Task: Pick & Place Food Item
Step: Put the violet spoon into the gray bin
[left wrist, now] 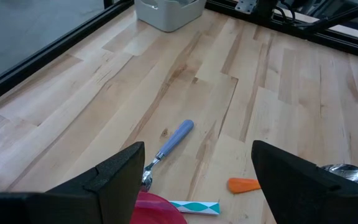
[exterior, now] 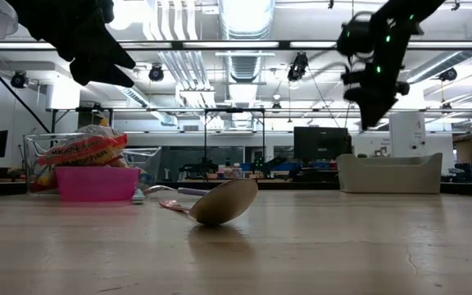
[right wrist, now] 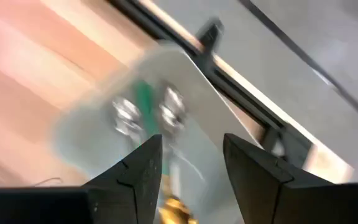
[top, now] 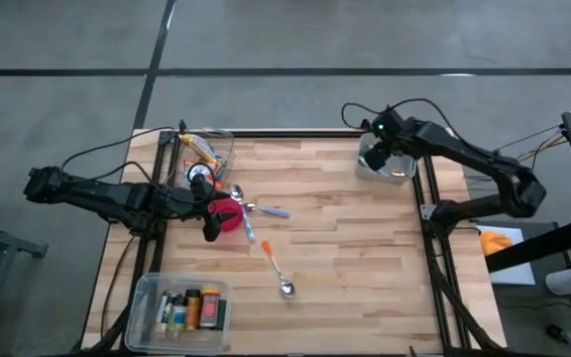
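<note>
Spoon (exterior: 224, 201) lies nearest, mid-table with bare wood around. Right gripper (top: 383, 151) hangs parted, empty, over the grey bin (top: 387, 175) at two o'clock's edge. Left gripper (top: 209, 212), open, hovers above the pink bowl (top: 230, 215) at nine o'clock.

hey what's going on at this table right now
The right gripper hangs open and empty above the grey bin at the table's far right corner; spoons and something green and gold lie inside. The left gripper waits open over the pink bowl. Loose spoons lie mid-table, with a clear bin of food packets at the far left.
</note>
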Controlling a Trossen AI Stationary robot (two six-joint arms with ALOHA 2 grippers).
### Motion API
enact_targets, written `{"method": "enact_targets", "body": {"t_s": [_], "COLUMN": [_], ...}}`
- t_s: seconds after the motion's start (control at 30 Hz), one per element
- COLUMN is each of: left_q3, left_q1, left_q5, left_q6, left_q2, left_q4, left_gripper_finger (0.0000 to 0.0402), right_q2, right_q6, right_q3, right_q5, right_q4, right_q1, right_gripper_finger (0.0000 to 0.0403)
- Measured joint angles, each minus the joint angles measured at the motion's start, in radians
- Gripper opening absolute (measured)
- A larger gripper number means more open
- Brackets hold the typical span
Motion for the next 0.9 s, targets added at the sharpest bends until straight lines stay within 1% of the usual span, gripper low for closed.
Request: {"method": "enact_targets", "body": {"t_s": [0.1,0.27,0.4,0.5,0.57,0.67,0.9], "left_q3": [0.0,0.0,0.0,0.0,0.0,0.0,0.0], "left_q1": [0.0,0.0,0.0,0.0,0.0,0.0,0.0], "left_q5": [0.0,0.0,0.0,0.0,0.0,0.0,0.0], "left_q6": [0.0,0.0,0.0,0.0,0.0,0.0,0.0], "left_q2": [0.0,0.0,0.0,0.0,0.0,0.0,0.0], "left_q4": [0.0,0.0,0.0,0.0,0.0,0.0,0.0], "left_gripper_finger": [0.0298,0.0298,0.0298,0.0298,0.0298,0.0298,0.0298], "right_q2": [-0.056,-0.126,-0.135,-0.133,-0.133,-0.133,-0.133], "right_q6": [0.028,0.06,0.053,0.051,0.05,0.045,0.043], "right_q3": [0.021,0.016,-0.006,-0.033,-0.057,-0.094,-0.232], "right_q5": [-0.101,-0.318,-0.439,-0.506,-0.527,-0.53,-0.502], "right_q4": [0.022,0.118,0.188,0.251,0.309,0.422,0.789], "right_q1": [0.012,0.034,0.082,0.142,0.197,0.277,0.41], "right_gripper_finger": [0.0169,0.0169,0.0169,0.0169,0.0169,0.0169,0.0169]}}
